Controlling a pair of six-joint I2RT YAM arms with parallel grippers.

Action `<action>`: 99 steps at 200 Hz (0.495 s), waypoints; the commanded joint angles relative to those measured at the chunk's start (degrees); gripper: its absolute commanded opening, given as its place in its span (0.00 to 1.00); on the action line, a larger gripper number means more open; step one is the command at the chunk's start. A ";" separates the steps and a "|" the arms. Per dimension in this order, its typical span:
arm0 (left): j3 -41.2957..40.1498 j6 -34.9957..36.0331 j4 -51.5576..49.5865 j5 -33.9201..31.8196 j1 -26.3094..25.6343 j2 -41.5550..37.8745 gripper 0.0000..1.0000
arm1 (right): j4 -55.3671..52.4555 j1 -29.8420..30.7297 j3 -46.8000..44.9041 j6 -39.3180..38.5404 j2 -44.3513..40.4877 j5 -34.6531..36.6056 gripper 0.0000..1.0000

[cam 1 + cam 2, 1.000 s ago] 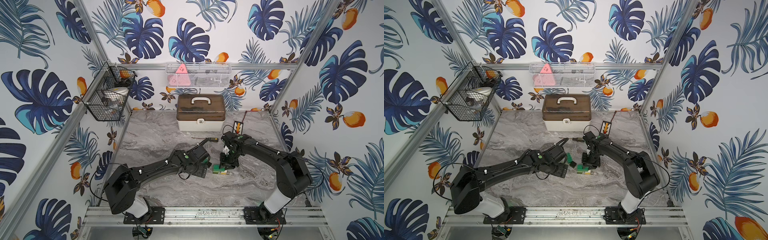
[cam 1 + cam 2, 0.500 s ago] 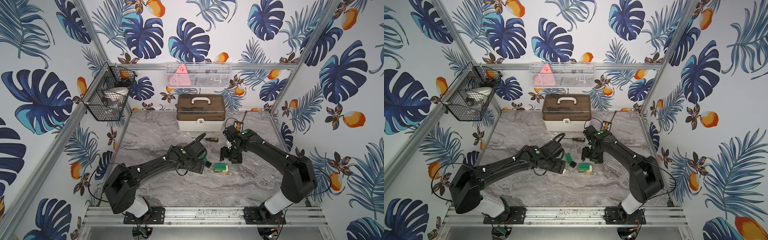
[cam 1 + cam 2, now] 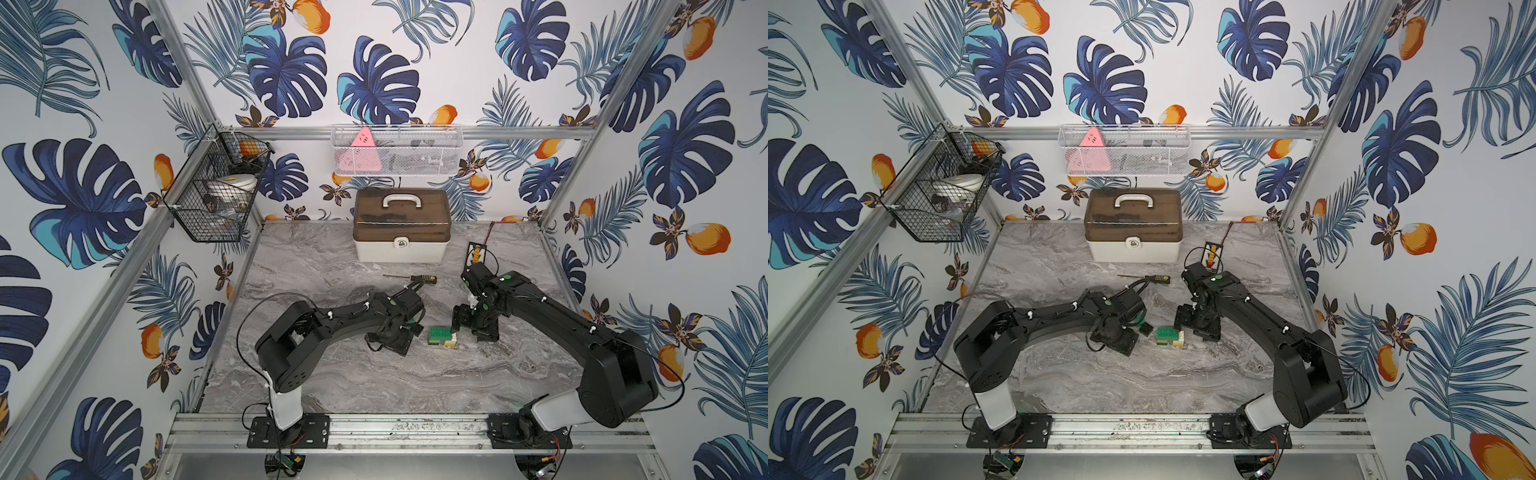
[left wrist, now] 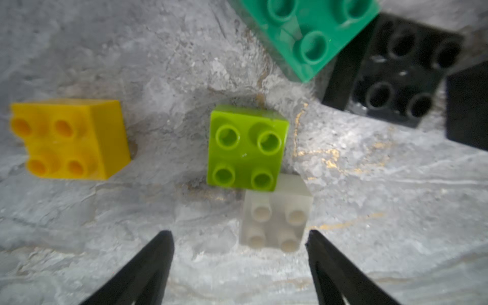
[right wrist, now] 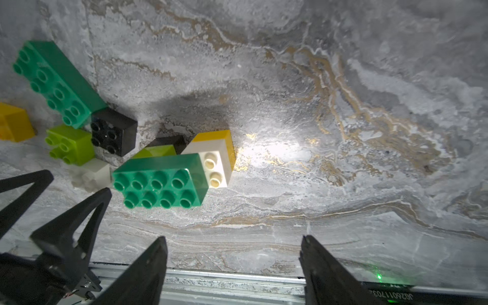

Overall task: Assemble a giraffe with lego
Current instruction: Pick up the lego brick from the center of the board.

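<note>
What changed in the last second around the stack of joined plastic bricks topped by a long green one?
The right gripper came off the stack of joined plastic bricks, opened and drew back to its right, empty. The left gripper stays open by the loose white square brick. The stack, the other loose bricks and the black-and-yellow-handled screwdriver kept their places.

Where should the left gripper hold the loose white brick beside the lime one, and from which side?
Come from above and pinch the white brick on the two flat side walls that do not face the lime brick. It sits studs up, and the lime brick crowds one wall, so that pair looks free.
</note>
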 commanded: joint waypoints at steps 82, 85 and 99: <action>3.54 0.54 2.61 0.65 -0.14 4.27 0.37 | 1.93 -6.52 -1.71 -5.23 1.38 -2.87 0.81; 3.45 0.48 2.55 0.65 -0.11 4.13 0.36 | 2.00 -6.65 -1.83 -5.36 1.54 -2.77 0.81; 2.94 0.14 2.10 0.65 -0.22 3.44 0.26 | 2.70 -7.27 -2.50 -5.85 2.06 -2.41 0.81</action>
